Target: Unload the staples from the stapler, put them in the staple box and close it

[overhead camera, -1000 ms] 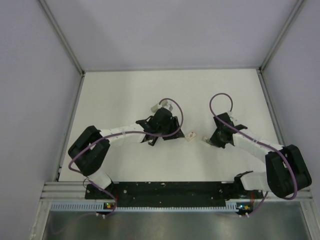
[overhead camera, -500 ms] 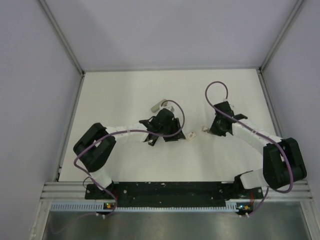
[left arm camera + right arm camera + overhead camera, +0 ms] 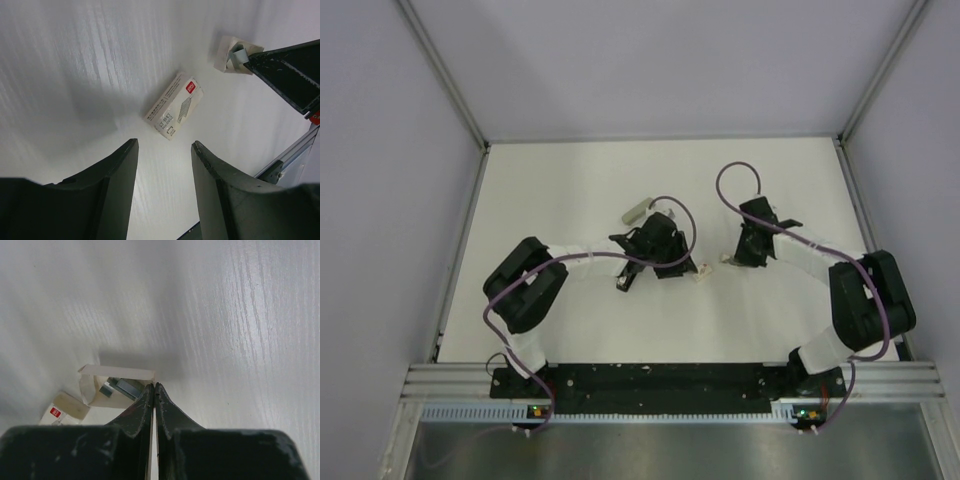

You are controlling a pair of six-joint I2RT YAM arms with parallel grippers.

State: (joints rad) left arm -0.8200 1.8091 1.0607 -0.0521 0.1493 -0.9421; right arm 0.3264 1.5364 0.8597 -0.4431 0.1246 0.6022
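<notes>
Now left gripper (image 3: 164, 145) has shifted over closed staple box (image 3: 175, 105), fingers spread. Right gripper (image 3: 153, 390) has swung inward, clenched at opened box (image 3: 117, 382) edge. I judge stapler (image 3: 624, 284) lies untouched by left arm; unloading not begun.

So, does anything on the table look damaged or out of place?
Yes. One small beige box lies open at the tips of the shut right gripper, its cardboard bent outward and staples showing. The other box lies closed and looks intact.
</notes>
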